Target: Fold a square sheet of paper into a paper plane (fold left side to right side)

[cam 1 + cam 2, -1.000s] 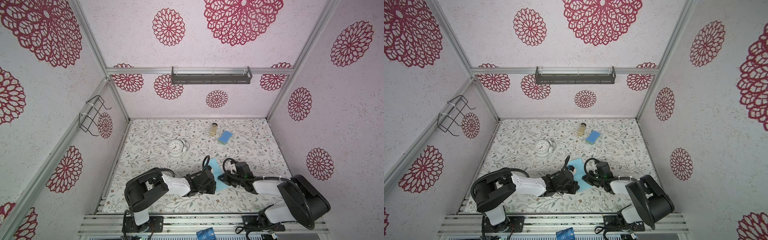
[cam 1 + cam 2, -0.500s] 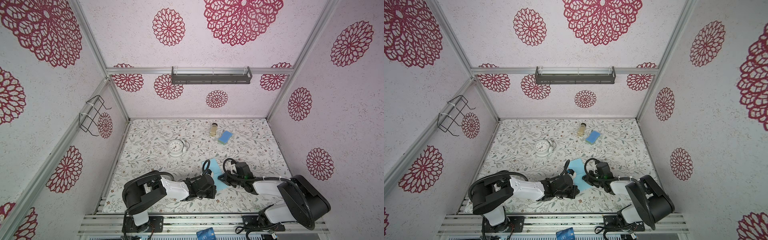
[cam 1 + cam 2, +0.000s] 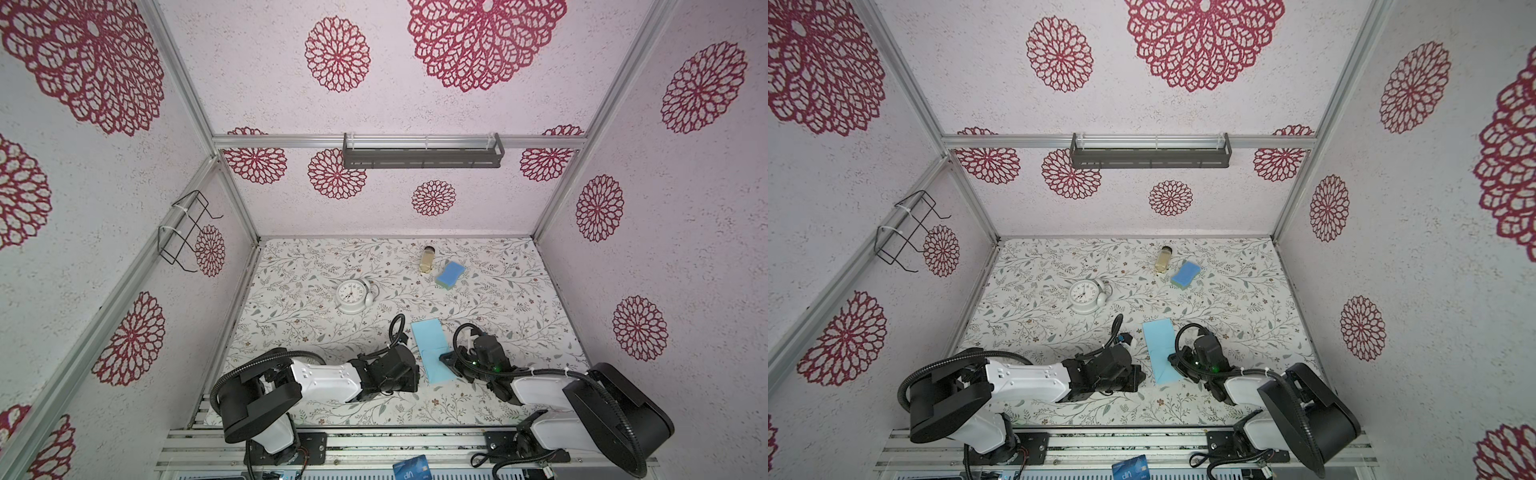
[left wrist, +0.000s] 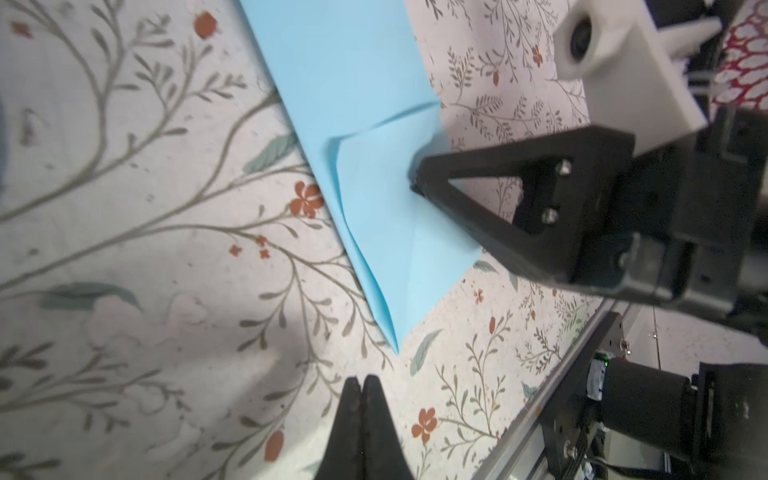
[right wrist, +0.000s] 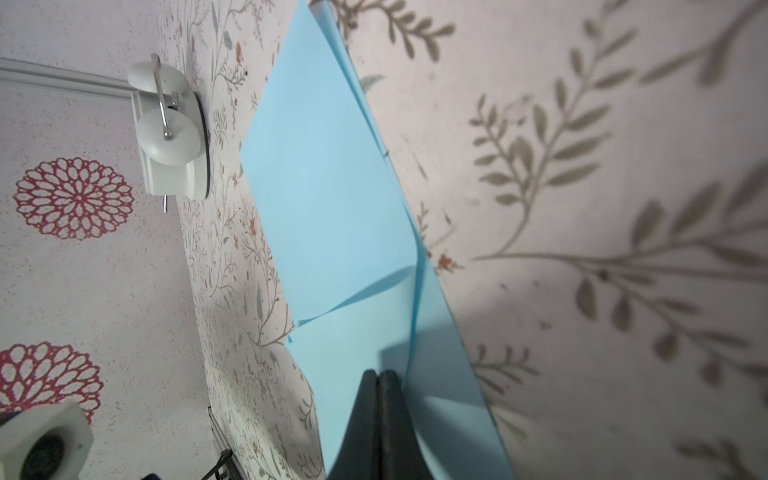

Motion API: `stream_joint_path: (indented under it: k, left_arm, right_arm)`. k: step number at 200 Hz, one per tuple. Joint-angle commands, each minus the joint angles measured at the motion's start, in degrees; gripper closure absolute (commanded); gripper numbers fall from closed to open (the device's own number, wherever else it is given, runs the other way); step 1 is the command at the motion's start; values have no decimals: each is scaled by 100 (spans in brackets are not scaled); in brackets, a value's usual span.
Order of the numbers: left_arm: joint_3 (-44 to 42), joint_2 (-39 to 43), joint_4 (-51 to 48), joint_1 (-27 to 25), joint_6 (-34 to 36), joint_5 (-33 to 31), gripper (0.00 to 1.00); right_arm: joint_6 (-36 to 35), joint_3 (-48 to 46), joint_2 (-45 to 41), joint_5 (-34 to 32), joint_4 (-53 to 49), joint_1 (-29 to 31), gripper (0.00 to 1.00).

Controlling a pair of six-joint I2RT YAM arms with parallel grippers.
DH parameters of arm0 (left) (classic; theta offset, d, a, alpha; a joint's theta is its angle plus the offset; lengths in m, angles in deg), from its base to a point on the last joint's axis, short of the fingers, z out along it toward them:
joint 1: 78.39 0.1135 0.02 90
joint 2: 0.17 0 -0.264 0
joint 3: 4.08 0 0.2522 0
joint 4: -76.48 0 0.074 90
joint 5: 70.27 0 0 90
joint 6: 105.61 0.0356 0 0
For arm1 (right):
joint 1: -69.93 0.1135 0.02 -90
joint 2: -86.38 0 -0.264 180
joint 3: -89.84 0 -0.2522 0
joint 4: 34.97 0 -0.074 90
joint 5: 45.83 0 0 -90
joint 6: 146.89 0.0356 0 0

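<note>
The square sheet of paper (image 3: 431, 349) (image 3: 1160, 348) is light blue and lies folded into a narrow strip near the table's front middle. No paper plane is in view. My right gripper (image 3: 443, 356) (image 5: 379, 374) is shut, and its tip presses down on the sheet's near half. In the left wrist view the right gripper (image 4: 415, 183) touches the paper beside a loose diagonal crease. My left gripper (image 3: 417, 376) (image 4: 360, 380) is shut and empty. It is low over the table, just short of the sheet's near corner (image 4: 397, 351). An upper layer (image 5: 328, 199) curls up along one long edge.
A white clock (image 3: 352, 295) stands behind the left arm. A blue sponge (image 3: 449, 274) and a small jar (image 3: 428, 259) sit at the back. A dark blue card (image 3: 410, 471) lies on the front rail. A grey shelf (image 3: 422, 151) and a wire rack (image 3: 185, 232) hang on the walls.
My left gripper has drawn back toward the front left, off the paper. The right gripper has stayed in place on the sheet.
</note>
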Motion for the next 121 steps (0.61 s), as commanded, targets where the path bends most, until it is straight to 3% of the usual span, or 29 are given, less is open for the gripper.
stream_joint_path:
  k: [1, 31, 121]
  left_arm:
    - [312, -125, 11, 91, 131, -28, 100]
    - [703, -540, 26, 109, 233, 134, 100]
    - [1223, -1320, 194, 109, 253, 449, 100]
  right_arm:
    - [611, -80, -263, -888, -633, 335, 100]
    - [723, 134, -445, -1224, -915, 628, 100]
    - [746, 272, -216, -1147, -825, 819, 100]
